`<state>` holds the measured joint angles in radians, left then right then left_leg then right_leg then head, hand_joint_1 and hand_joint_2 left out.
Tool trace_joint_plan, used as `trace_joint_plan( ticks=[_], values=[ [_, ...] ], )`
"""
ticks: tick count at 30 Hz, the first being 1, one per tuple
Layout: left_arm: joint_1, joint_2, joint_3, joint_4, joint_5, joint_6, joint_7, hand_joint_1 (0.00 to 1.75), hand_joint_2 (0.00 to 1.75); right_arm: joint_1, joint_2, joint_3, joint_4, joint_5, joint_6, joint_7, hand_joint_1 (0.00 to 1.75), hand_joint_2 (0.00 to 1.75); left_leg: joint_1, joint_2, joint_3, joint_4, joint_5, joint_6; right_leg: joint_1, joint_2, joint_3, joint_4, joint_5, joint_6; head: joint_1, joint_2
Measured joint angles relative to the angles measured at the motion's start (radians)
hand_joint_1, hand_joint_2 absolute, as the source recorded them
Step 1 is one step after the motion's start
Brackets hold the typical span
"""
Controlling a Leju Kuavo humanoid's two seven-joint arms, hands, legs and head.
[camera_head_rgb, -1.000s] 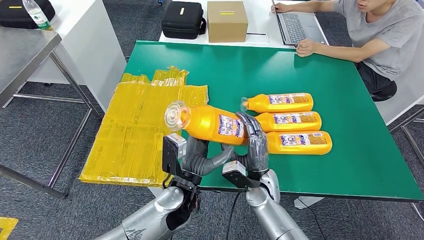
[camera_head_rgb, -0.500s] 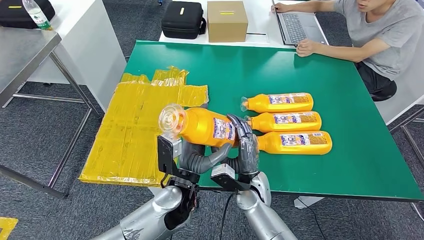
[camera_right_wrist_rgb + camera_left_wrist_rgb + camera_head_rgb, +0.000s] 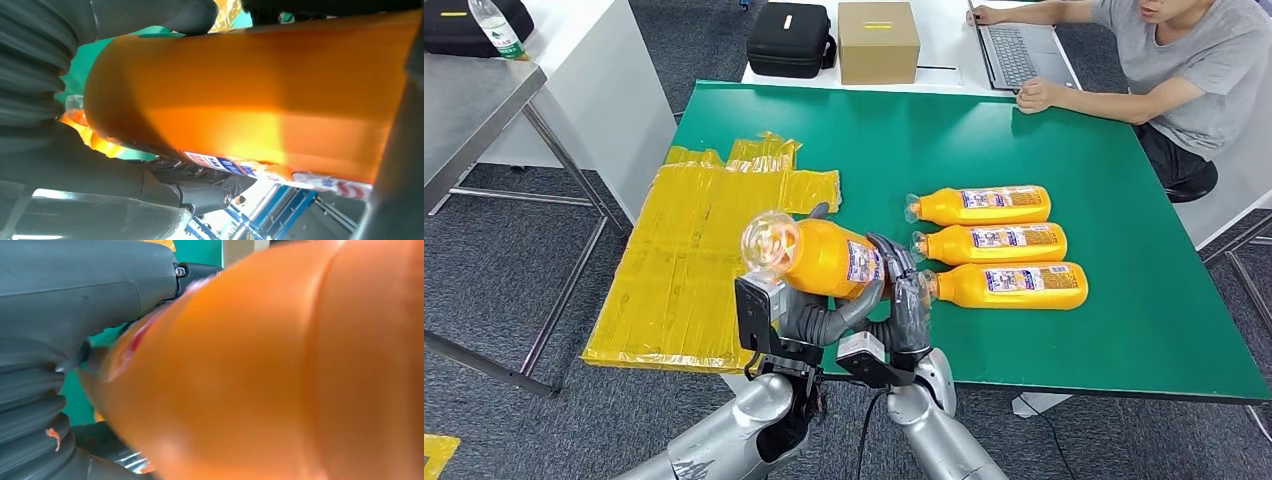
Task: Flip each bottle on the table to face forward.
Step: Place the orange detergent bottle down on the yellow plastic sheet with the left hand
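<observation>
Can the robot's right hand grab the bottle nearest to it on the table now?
Probably not yet. The right hand is busy holding the lifted bottle together with the left hand, though the nearest bottle lies unblocked.

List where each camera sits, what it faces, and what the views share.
Head view: high on the body, looking down at the green table; both silver arms, left hand and right hand show.
Left wrist view: behind the left hand, facing the held bottle.
Right wrist view: behind the right hand, same bottle.
Shared: the held bottle.
</observation>
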<state>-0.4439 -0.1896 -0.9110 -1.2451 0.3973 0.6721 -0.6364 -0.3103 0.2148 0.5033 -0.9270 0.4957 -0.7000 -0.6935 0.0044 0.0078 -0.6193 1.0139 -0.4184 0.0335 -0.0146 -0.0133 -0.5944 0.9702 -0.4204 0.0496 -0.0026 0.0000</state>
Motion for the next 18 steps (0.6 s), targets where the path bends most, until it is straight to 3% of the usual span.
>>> trace_joint_plan(
  ticks=[2, 6, 7, 8, 11, 12, 18],
  values=[
    [0.0, 0.0, 0.0, 0.0, -0.001, 0.011, -0.013, 0.09, 1.75, 0.0, 0.0, 0.009, 0.003, -0.006, 0.0, 0.0, 1.75, 1.75, 0.0, 0.0, 0.0, 0.0, 0.0, 0.0, 0.0, 0.0, 0.0, 0.0, 0.0, 0.0, 0.0, 0.0],
    [0.0, 0.0, 0.001, 0.0, -0.001, 0.025, -0.034, 1.73, 1.75, 0.0, 0.0, 0.027, 0.01, -0.022, 0.0, 0.0, 1.75, 1.75, 0.0, 0.0, 0.0, 0.0, 0.0, 0.0, 0.0, 0.0, 0.0, 0.0, 0.0, 0.0, 0.0, 0.0],
    [0.0, 0.0, 0.001, 0.0, -0.001, 0.026, -0.035, 1.75, 1.75, 0.0, 0.0, 0.029, 0.011, -0.023, 0.0, 0.0, 1.7, 1.75, 0.0, 0.0, 0.0, 0.0, 0.0, 0.0, 0.0, 0.0, 0.0, 0.0, 0.0, 0.0, 0.0, 0.0],
    [0.0, 0.0, 0.001, 0.0, -0.001, 0.027, -0.036, 1.75, 1.75, 0.0, 0.0, 0.03, 0.012, -0.025, 0.0, 0.0, 1.36, 1.75, 0.0, 0.0, 0.0, 0.0, 0.0, 0.0, 0.0, 0.0, 0.0, 0.0, 0.0, 0.0, 0.0, 0.0],
    [-0.001, 0.0, 0.003, 0.001, -0.009, 0.028, -0.044, 1.75, 1.75, -0.003, 0.0, 0.04, 0.015, -0.046, 0.0, 0.0, 0.1, 1.75, 0.0, 0.0, 0.0, 0.0, 0.0, 0.0, 0.0, 0.0, 0.0, 0.0, 0.0, 0.0, 0.0, 0.0],
    [-0.002, 0.0, 0.004, 0.002, -0.016, 0.028, -0.049, 1.75, 1.75, -0.004, 0.0, 0.05, 0.018, -0.065, 0.0, -0.001, 0.0, 1.75, 0.0, 0.0, 0.0, 0.0, 0.0, 0.0, 0.0, 0.0, 0.0, 0.0, 0.0, 0.0, 0.0, 0.0],
    [-0.003, 0.0, 0.014, 0.009, -0.055, 0.028, -0.06, 1.75, 1.75, -0.012, 0.0, 0.105, 0.045, -0.155, 0.0, -0.001, 0.0, 1.75, 0.0, 0.0, 0.0, 0.0, 0.0, 0.0, 0.0, 0.0, 0.0, 0.0, 0.0, 0.0, 0.0, 0.0]
  ],
)
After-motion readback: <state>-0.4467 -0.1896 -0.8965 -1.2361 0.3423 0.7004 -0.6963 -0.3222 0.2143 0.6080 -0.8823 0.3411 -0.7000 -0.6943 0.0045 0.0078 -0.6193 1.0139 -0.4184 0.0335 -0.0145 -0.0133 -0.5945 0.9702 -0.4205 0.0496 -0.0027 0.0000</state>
